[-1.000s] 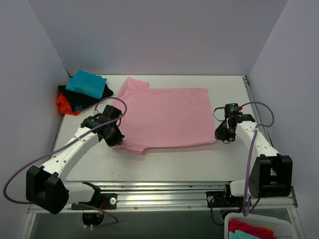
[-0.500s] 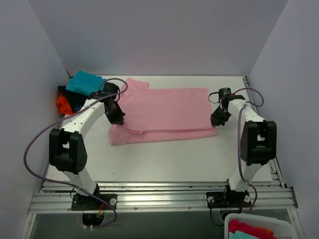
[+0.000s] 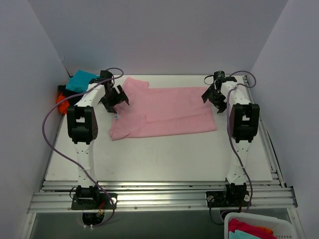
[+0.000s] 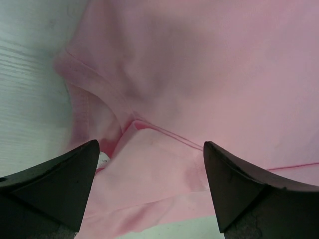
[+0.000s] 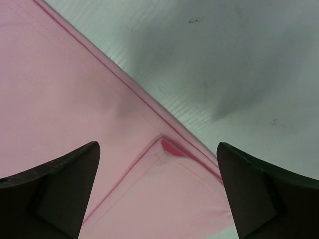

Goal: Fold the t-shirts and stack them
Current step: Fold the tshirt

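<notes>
A light-pink t-shirt [image 3: 164, 112] lies on the white table, folded front to back, with a sleeve sticking out at its far left. My left gripper [image 3: 113, 97] hovers open over the shirt's left far side. In the left wrist view pink cloth [image 4: 199, 74] with a fold and hem lies below the gripper [image 4: 151, 149], nothing between the fingers. Over the shirt's far right corner my right gripper [image 3: 213, 94] hangs open. The right wrist view shows the doubled corner of the shirt [image 5: 60, 99] under the gripper [image 5: 158, 149]. A teal t-shirt [image 3: 82, 79], a black one [image 3: 64, 91] and an orange-red one [image 3: 61, 103] sit piled at the back left.
Grey walls close in the table on the left, back and right. A white basket [image 3: 259, 226] with teal and red cloth stands below the table's near right corner. Both arms stretch far out from their bases at the near rail [image 3: 159, 194].
Both grippers carried the pink t-shirt's near edge toward the back, laying it across the shirt's middle, then opened and let go. The arms now reach much farther back.
</notes>
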`<state>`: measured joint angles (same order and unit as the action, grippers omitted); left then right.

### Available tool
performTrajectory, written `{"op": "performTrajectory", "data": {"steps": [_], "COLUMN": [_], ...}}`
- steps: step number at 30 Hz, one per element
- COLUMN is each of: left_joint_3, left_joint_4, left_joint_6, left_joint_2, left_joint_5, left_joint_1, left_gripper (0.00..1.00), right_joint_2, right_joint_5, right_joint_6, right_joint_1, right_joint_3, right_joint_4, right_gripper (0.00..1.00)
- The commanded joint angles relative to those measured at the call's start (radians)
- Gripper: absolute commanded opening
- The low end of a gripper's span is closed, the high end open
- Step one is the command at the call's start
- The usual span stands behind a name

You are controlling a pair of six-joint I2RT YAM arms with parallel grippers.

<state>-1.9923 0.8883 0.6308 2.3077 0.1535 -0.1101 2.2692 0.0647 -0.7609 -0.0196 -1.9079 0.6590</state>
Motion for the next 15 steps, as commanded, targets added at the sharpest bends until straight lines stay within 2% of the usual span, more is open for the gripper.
{"op": "performTrajectory", "data": {"steps": [1, 7, 10, 13, 15], "left_joint_3": [-0.029, -0.02, 0.076, 0.173, 0.165], "left_joint_4": [-0.037, 0.02, 0.0, -0.054, -0.075], "left_joint_6": [-0.028, -0.046, -0.057, -0.059, -0.057], "left_joint_2": [-0.108, -0.189, -0.26, -0.321, -0.317], "left_joint_5": [0.054, -0.025, -0.052, -0.051, -0.04], "left_joint_1": [0.024, 0.036, 0.035, 0.046, 0.055], "left_gripper": [0.94, 0.94, 0.94, 0.94, 0.94], "right_joint_2": [-0.083, -0.195, -0.255, -0.296, -0.298], "right_joint_5": [0.064, 0.066, 0.06, 0.003, -0.069], "right_joint_6": [0.009, 0.025, 0.049, 0.063, 0.063], "right_joint_1": [0.012, 0.015, 0.015, 0.052, 0.058], "right_joint_3": [-0.013, 0.122, 0.179, 0.254, 0.267], "right_joint_4": [0.107, 0.056, 0.019, -0.064, -0.123], "right_gripper": [1.0, 1.0, 1.0, 1.0, 0.99]}}
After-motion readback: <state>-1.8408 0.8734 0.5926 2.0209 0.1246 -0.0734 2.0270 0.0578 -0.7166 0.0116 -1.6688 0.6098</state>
